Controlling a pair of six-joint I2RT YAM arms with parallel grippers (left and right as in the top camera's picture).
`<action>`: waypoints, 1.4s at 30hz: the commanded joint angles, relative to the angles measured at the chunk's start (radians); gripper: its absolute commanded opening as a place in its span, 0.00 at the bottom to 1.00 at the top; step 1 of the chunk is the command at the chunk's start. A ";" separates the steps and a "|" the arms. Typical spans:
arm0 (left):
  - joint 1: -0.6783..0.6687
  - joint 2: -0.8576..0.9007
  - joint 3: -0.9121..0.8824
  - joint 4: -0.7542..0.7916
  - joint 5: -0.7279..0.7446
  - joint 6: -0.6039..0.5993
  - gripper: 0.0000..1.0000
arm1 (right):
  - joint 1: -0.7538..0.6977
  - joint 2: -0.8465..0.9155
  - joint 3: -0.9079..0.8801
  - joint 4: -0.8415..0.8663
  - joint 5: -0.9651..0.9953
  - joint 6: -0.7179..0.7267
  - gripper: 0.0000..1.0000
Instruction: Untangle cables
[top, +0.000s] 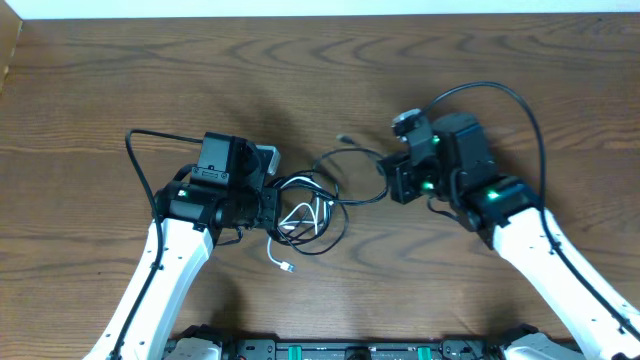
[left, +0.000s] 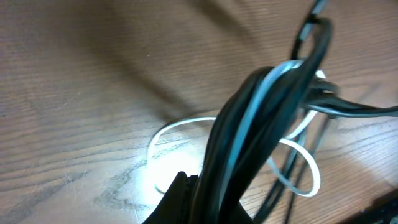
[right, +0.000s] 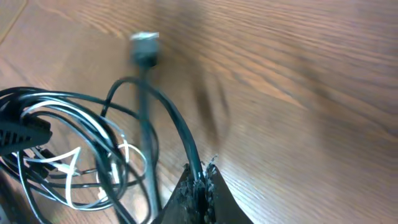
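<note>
The cables, a thin black cable (top: 335, 160) and a thin white cable (top: 300, 215), hang tangled over the middle of the table between my two arms. My left gripper (top: 272, 203) is shut on a bundle of black and white strands (left: 255, 118), which runs up out of its jaws (left: 200, 198). My right gripper (top: 392, 186) is shut on one black strand (right: 185, 140) at its fingertips (right: 200, 185). That strand arcs away to a small plug (right: 144, 47). The tangle (right: 62, 155) lies to its left. A white plug end (top: 286, 266) hangs above the table.
The table is brown wood (top: 320, 70). Thick black robot cables loop over the left arm (top: 140, 165) and the right arm (top: 520, 110). The robot's base bar (top: 340, 350) runs along the near edge.
</note>
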 joint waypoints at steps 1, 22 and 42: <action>0.006 -0.009 0.013 -0.008 -0.116 -0.010 0.08 | -0.068 -0.061 0.013 -0.038 0.034 -0.001 0.01; 0.006 -0.009 0.013 -0.007 -0.294 -0.115 0.08 | -0.214 -0.222 0.013 -0.213 0.034 -0.061 0.01; 0.006 -0.044 0.014 0.150 0.236 0.108 0.07 | -0.212 -0.222 0.013 -0.223 -0.146 -0.108 0.63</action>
